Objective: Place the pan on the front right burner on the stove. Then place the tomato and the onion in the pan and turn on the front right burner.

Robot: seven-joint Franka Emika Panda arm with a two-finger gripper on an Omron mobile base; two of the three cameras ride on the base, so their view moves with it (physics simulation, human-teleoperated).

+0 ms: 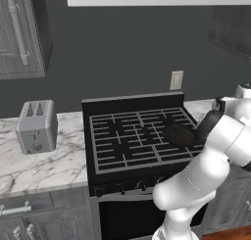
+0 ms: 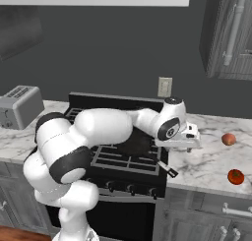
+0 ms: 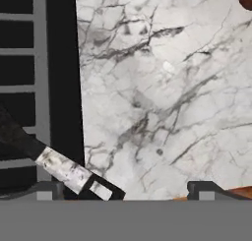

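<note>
hand [image 3: 125, 188] wide open, empty — pan [image 2: 135, 145] handle beside it, tomato [image 2: 236, 176] and onion [image 2: 228, 139] beyond

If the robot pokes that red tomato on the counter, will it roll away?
Probably, yes. The tomato looks like a smooth round ball resting on flat marble counter, so a sideways poke would likely send it rolling. It sits near the counter's front edge, so it might even drop off. The open gripper would do better closing on it from both sides.

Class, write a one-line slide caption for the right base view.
Pan sits on the stove; the open hand hovers over the marble counter near onion and tomato.
</note>
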